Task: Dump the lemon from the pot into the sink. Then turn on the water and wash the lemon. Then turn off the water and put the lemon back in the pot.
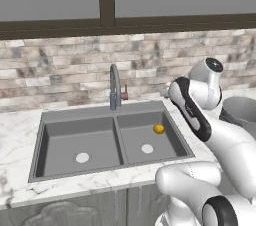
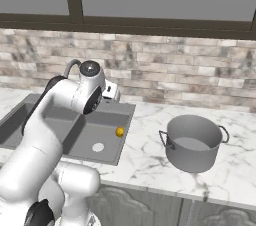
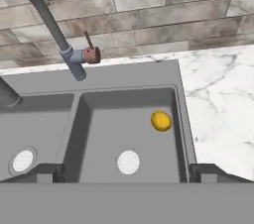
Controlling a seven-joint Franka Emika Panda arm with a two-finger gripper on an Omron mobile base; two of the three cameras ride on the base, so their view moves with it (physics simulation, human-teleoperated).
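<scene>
Item, the lemon (image 1: 159, 129): we find it lying loose on the floor of the right basin of the sink (image 1: 75, 115), toward the far right corner and apart from the pale drain (image 1: 147, 148); the dumping step we therefore judge done. Item, the pot (image 2: 193, 142): upright on the marble counter (image 2: 145, 160) well to the right of the sink, with nothing showing inside it. Item, the faucet (image 3: 44, 15): arched over the divider, its small red handle (image 3: 92, 55) on the right side, no stream of water to be seen; we judge washing not yet begun. Item, the gripper (image 3: 128, 172): fingers spread wide, grasping nothing, raised above the near edge of the right basin and looking toward the faucet and lemon. Outstanding, as we reckon it: turn the handle on, wash the lemon, turn the handle off, lift the fruit and return it to the pot.
</scene>
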